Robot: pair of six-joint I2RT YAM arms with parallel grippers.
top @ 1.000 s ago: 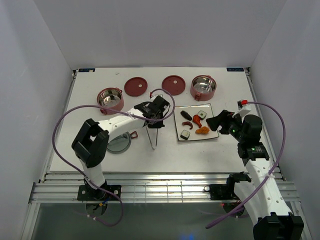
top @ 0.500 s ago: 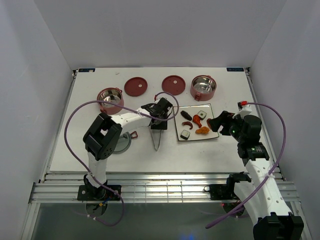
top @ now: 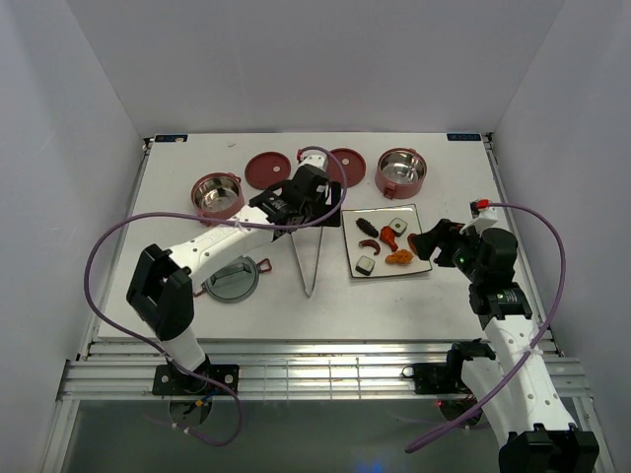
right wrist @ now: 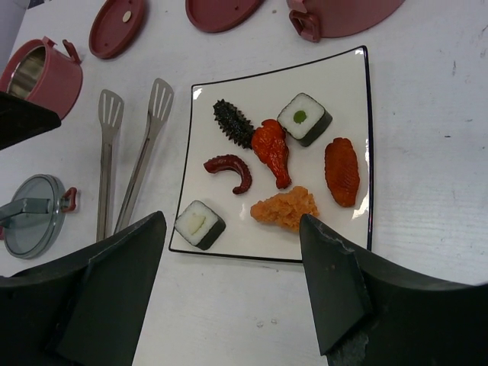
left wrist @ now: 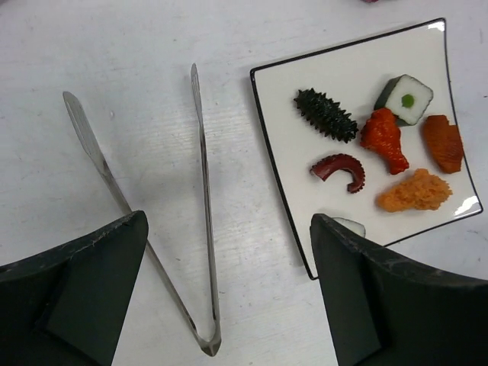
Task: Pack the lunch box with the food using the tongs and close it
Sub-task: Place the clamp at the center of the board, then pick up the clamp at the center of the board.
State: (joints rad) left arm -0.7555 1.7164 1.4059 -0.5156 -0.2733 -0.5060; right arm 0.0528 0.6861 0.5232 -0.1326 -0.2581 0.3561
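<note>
The silver tongs (top: 308, 258) lie flat on the table left of the white plate (top: 386, 272), arms spread in a V (left wrist: 202, 229). Above them hovers my left gripper (top: 312, 209), open, its dark fingers (left wrist: 76, 293) on either side of the tongs' joined end without touching them. The plate (right wrist: 252, 238) carries the food: an orange nugget (right wrist: 286, 207), an orange slice (right wrist: 341, 171), a dark-red curved sausage (right wrist: 230, 169) and other pieces. My right gripper (right wrist: 229, 297) hangs open over the plate's near right edge, holding nothing. Two red lunch box bowls (top: 217, 195) (top: 401, 170) stand open at the back.
Two dark-red disc lids (top: 267, 169) (top: 345, 166) lie between the bowls at the back. The grey top cover (top: 233, 281) rests at the front left, beside the left arm. White walls close in the table on three sides.
My left gripper has opened and let go of the tongs, then pulled back toward the far side. The tongs now lie on the table with their arms spread. The right arm stays put.
</note>
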